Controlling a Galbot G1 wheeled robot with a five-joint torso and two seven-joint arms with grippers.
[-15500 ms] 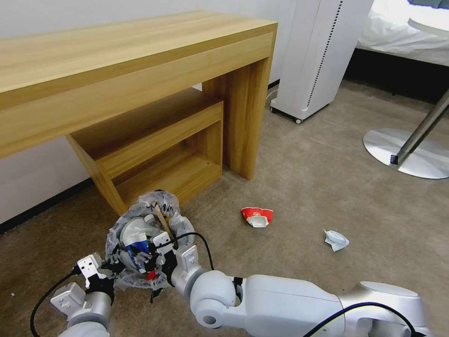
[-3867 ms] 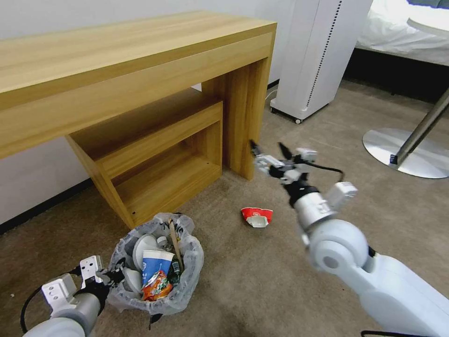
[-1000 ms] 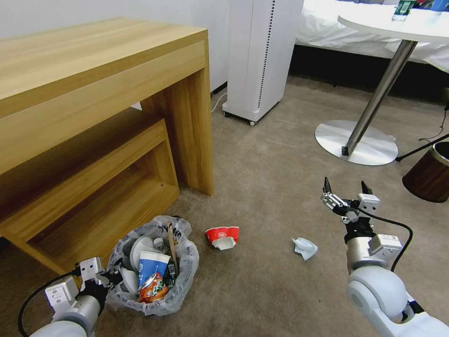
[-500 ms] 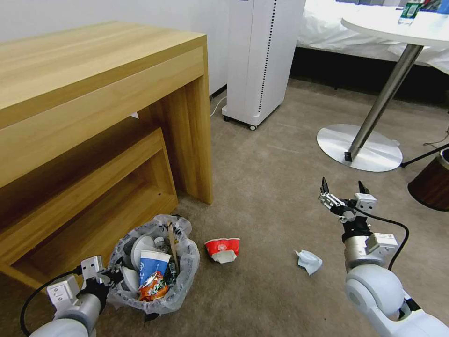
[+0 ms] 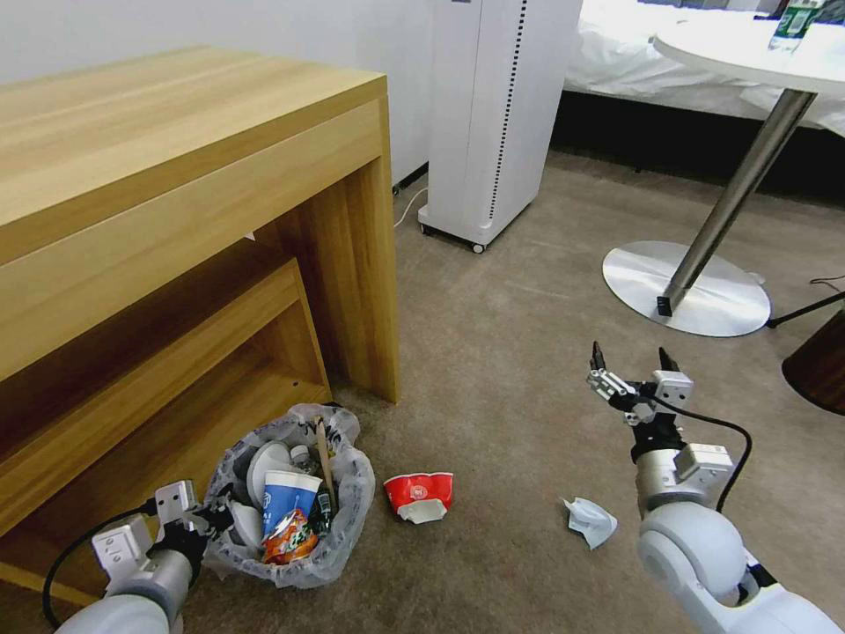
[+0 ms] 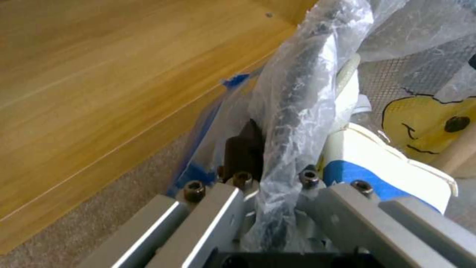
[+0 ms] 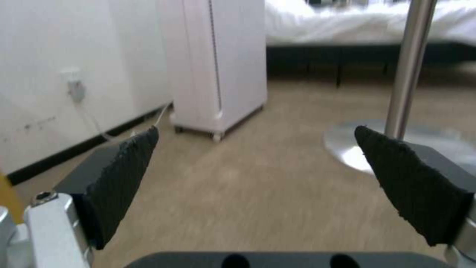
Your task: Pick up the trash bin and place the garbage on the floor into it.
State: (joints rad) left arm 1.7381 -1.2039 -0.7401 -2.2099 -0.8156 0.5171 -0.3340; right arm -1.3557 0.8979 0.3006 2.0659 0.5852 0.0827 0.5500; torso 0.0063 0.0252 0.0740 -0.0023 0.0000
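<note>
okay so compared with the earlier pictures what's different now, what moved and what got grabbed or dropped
The right gripper has left the trash bin, where it was reaching in, and now hangs open and empty over the floor past the crumpled white wad. The view has swung toward the round table. The left gripper still clamps the bin's rim; the red paper and wad still lie on the carpet.

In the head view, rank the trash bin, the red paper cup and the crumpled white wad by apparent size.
1. trash bin, held at its rim by the left gripper
2. red paper cup
3. crumpled white wad, slightly smaller than the cup, beside the open right gripper
</note>
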